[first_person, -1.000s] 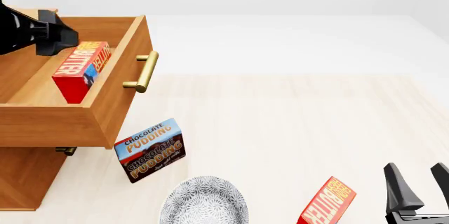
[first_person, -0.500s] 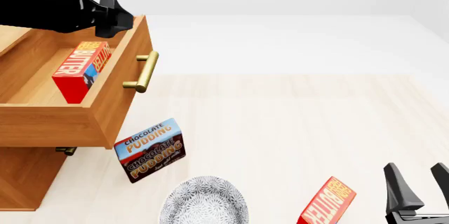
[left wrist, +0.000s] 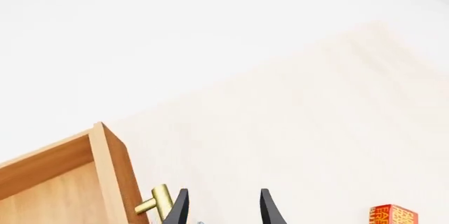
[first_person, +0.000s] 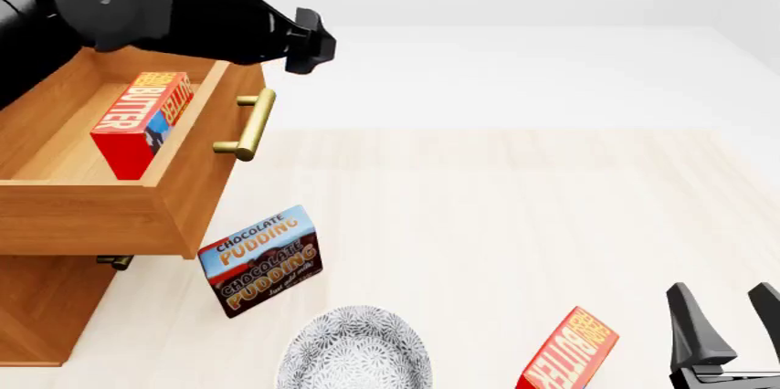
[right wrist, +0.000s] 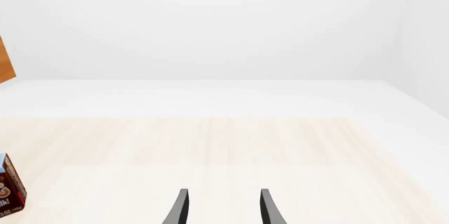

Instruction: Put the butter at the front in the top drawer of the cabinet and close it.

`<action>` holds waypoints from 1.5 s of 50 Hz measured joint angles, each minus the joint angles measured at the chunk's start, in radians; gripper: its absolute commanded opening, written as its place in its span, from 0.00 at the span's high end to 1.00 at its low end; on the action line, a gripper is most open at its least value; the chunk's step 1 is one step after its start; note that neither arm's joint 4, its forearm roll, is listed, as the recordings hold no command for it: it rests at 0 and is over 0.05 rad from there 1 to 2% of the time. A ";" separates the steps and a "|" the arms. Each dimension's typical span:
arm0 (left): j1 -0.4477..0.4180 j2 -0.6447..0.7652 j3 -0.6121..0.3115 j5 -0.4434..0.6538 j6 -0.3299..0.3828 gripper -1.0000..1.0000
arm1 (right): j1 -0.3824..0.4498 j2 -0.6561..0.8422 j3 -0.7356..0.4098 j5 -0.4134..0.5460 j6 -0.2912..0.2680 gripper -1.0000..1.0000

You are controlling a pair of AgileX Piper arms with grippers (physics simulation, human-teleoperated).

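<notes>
The cabinet (first_person: 43, 307) stands at the left with its top drawer (first_person: 73, 215) pulled open. One butter box (first_person: 141, 120) lies inside the drawer, apart from both grippers. An identical butter box (first_person: 571, 352) (left wrist: 393, 216) stands near the table's front edge, just left of my right gripper (first_person: 733, 320) (right wrist: 223, 211), which is open and holds nothing. My left gripper (first_person: 310, 42) (left wrist: 223, 211) hovers open and unloaded above and just beyond the drawer's brass handle (first_person: 250, 124) (left wrist: 157, 203).
A chocolate pudding box (first_person: 259, 261) (right wrist: 8, 187) stands in front of the cabinet, below the drawer's front panel. A patterned grey plate (first_person: 353, 352) lies at the front edge beside it. Light wooden tabletop (first_person: 512, 206) stretches to the right of the cabinet.
My left arm has swung right, from above the drawer's inside to past its front panel and handle. The butter stays in the drawer. The right arm has not moved.
</notes>
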 measured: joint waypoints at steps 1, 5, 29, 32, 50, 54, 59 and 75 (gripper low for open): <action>-0.006 0.007 -0.001 -0.006 -0.003 0.00 | 0.000 0.000 0.000 0.000 0.000 0.00; -0.026 0.034 -0.005 -0.026 -0.014 0.00 | 0.000 0.000 0.000 0.000 0.000 0.00; -0.096 0.164 0.011 -0.127 -0.092 0.00 | 0.000 0.000 0.000 0.000 0.000 0.00; -0.098 0.175 0.020 -0.139 -0.102 0.00 | 0.000 0.000 0.000 0.000 0.000 0.00; -0.090 0.211 0.078 -0.197 -0.154 0.00 | 0.000 0.000 0.000 0.000 0.000 0.00; -0.090 0.218 0.092 -0.209 -0.166 0.00 | 0.000 0.000 0.000 0.000 0.000 0.00; -0.089 0.226 0.108 -0.223 -0.179 0.00 | 0.000 0.000 0.000 0.000 0.000 0.00; -0.064 0.231 0.152 -0.256 -0.201 0.00 | 0.000 0.000 0.000 0.000 0.000 0.00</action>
